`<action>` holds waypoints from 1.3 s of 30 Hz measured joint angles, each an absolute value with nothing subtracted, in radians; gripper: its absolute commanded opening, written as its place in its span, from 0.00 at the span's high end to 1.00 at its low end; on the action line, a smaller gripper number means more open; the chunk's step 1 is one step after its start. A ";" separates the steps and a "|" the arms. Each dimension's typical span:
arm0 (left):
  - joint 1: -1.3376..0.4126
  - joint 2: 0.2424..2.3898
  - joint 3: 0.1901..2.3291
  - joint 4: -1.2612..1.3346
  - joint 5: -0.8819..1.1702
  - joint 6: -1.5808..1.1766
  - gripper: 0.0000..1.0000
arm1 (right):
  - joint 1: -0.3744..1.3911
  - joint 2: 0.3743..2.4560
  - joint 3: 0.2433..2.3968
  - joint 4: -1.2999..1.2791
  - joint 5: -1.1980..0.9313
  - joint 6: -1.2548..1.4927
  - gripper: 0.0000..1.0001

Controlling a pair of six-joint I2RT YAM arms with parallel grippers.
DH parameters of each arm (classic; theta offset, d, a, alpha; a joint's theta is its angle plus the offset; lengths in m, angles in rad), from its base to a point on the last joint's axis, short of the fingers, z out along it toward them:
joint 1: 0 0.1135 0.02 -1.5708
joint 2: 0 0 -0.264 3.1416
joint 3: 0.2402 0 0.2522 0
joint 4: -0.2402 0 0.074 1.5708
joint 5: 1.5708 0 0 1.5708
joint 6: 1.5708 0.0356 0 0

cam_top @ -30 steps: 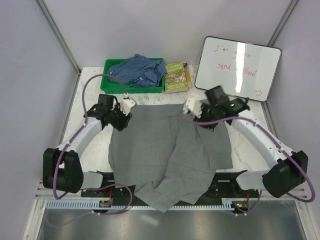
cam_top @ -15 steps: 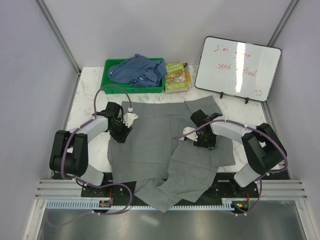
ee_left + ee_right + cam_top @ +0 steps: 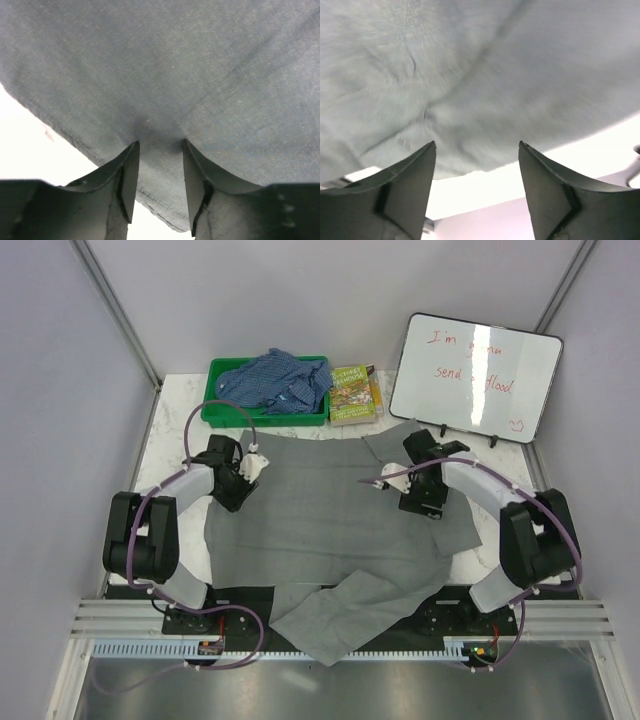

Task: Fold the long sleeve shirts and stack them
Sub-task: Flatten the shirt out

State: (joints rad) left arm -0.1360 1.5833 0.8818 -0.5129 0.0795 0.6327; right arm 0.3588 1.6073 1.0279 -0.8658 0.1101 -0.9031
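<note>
Grey shirt point(image 3: 320, 520) hem lies btwn L gripper point(image 3: 160, 142) jaws.

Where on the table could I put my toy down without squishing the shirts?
Bare marble shows in the far left corner, between the green tray and the wall, and at the right, between the grey shirt and the right arm. The back is crowded: tray with the blue shirt, book, whiteboard. The grey shirt fills the middle.

The top camera looks down from high at the near edge over the whole table point(image 3: 166, 418). Each wrist camera peers past its fingers point(image 3: 127, 175), close above the grey shirt point(image 3: 320, 510), shared by all views.
</note>
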 measured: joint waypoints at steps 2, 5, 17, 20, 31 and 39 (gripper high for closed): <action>-0.127 1.583 0.886 -0.515 0.070 0.633 0.46 | 0.348 1.532 1.091 -0.919 0.054 -0.890 0.23; -0.119 1.567 0.893 -0.532 0.082 0.631 0.41 | 0.289 1.422 1.184 -0.980 -0.008 -0.879 0.23; -0.120 1.380 0.940 -0.632 0.212 0.585 0.30 | -0.100 1.498 1.064 -1.087 -0.070 -0.883 0.02; -0.120 1.359 0.940 -0.656 0.223 0.575 0.29 | -0.227 1.587 1.075 -1.106 -0.119 -0.868 0.02; -0.120 1.352 0.941 -0.680 0.242 0.566 0.29 | -0.403 1.876 1.177 -1.220 -0.331 -0.833 0.18; -0.120 1.352 0.941 -0.680 0.242 0.566 0.29 | -0.404 1.927 1.144 -1.248 -0.432 -0.835 0.76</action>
State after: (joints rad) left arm -0.1204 1.3518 0.9405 -0.6796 0.2420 0.5659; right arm -0.4042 1.9266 1.1442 -1.2484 -0.4316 -0.8352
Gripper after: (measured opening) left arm 0.708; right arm 0.499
